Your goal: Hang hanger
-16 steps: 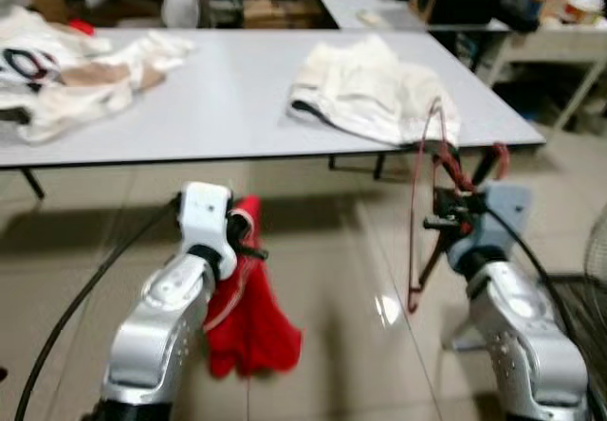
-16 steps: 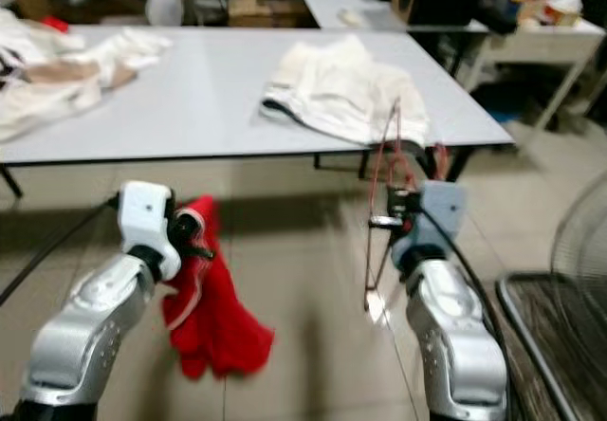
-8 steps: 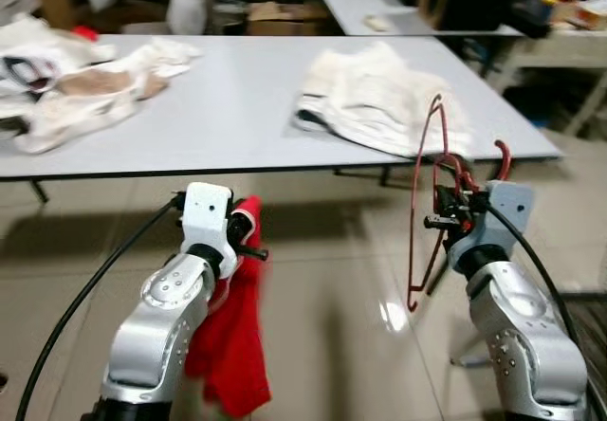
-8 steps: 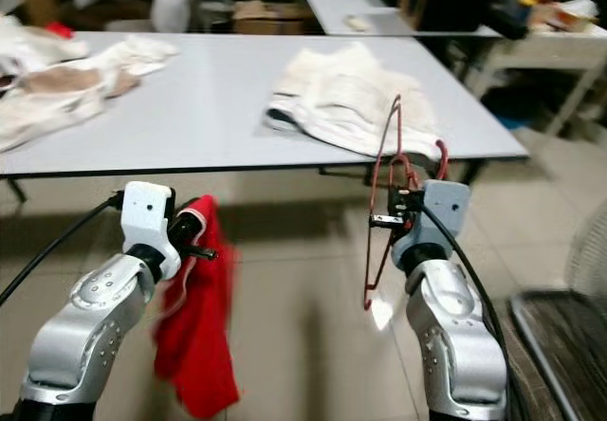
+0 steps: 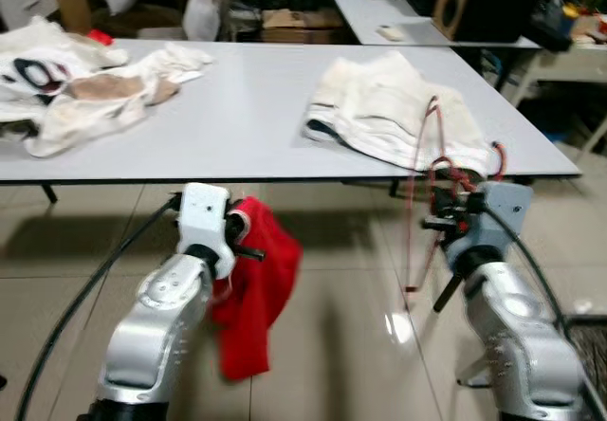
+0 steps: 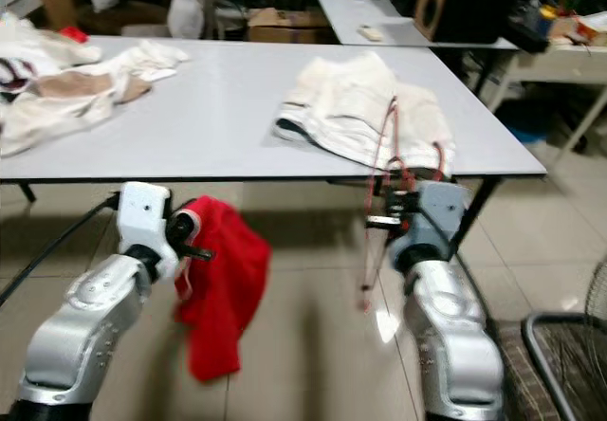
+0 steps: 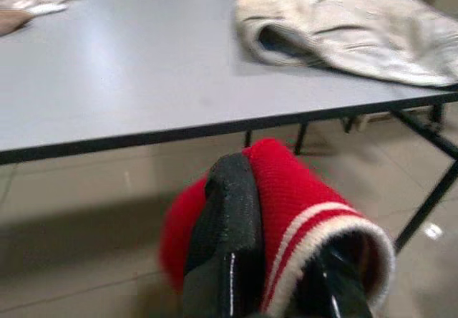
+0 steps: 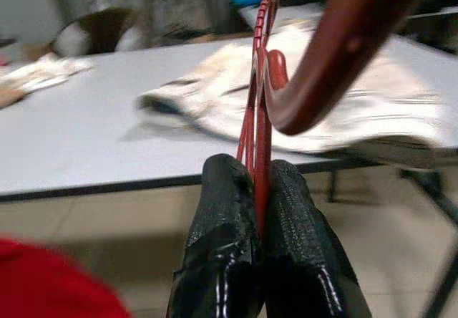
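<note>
My right gripper [image 5: 446, 203] is shut on a thin dark-red hanger [image 5: 418, 193], held upright on edge just short of the grey table's [image 5: 190, 127] front edge; its hook [image 8: 336, 53] curves over the black fingertips [image 8: 222, 261] in the right wrist view. A red knit garment [image 5: 254, 293] with a white-striped cuff [image 7: 315, 225] hangs from my left gripper [image 5: 245, 236], which is shut on it, below the table edge and above the floor.
A cream garment [image 5: 394, 108] lies on the table's right part near the hanger. More pale clothes [image 5: 76, 89] are piled at the table's left. Table legs [image 6: 469, 212] stand beyond my right arm. Boxes and a second table [image 5: 389, 13] are behind.
The camera has moved closer to the table. The red garment has swung to the right under my left gripper. Both grips are unchanged.
</note>
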Motion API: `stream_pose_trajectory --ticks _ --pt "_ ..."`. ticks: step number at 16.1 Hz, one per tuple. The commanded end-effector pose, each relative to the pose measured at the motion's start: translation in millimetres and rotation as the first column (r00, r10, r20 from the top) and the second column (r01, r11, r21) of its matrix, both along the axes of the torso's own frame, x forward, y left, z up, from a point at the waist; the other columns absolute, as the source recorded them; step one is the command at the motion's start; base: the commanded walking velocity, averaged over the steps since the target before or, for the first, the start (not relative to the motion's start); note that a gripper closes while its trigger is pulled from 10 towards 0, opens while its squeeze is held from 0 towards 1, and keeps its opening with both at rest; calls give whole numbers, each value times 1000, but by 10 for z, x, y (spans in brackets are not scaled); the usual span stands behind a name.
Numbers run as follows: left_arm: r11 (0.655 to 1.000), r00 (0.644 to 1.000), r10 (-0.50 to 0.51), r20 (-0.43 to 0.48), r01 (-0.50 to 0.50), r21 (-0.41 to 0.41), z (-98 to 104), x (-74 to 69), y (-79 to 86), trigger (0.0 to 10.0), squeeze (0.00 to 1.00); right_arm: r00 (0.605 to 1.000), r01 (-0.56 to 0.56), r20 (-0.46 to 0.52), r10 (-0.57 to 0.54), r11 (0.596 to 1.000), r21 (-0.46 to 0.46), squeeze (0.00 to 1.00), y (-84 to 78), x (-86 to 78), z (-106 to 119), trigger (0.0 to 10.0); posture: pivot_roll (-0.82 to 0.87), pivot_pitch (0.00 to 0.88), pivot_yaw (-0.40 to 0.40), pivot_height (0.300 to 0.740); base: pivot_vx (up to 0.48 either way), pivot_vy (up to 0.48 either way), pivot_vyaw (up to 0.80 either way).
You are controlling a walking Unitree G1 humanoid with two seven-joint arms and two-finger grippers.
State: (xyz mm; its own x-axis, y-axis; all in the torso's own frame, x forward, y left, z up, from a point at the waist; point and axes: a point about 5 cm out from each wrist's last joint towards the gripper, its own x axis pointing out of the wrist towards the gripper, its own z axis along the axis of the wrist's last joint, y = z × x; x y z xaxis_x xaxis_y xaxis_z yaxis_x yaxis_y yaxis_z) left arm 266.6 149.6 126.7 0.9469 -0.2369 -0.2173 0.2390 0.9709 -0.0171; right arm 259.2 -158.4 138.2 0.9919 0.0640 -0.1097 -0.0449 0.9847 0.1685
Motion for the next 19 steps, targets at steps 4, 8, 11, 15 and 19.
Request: stream_pose_trajectory --ticks 4,8,11,15,19 --pt "1000 999 -8 46 9 -5 98 28 -25 10000 0 1000 7 23 -7 1000 -21 0 -30 19 49 10000 -59 0 -36 740 306 0 0" --pt "1000 999 -11 48 11 -3 97 23 -22 10000 0 1000 -1 24 2 1000 -24 0 -16 11 44 10000 -56 0 -36 740 305 0 0" --pt "1000 999 -13 51 13 -1 102 20 -23 10000 0 1000 -4 26 4 1000 -28 0 -17 7 46 10000 -55 0 -37 740 304 0 0" --pt "1000 998 -11 66 10 6 118 26 -31 10000 0 999 -22 29 24 997 -75 0 -21 13 48 10000 -65 0 -42 740 312 0 0" --pt "999 994 -31 108 28 28 204 96 -49 10000 0 997 -49 60 55 994 -95 0 -41 55 140 10000 -71 0 -43 740 338 0 0"
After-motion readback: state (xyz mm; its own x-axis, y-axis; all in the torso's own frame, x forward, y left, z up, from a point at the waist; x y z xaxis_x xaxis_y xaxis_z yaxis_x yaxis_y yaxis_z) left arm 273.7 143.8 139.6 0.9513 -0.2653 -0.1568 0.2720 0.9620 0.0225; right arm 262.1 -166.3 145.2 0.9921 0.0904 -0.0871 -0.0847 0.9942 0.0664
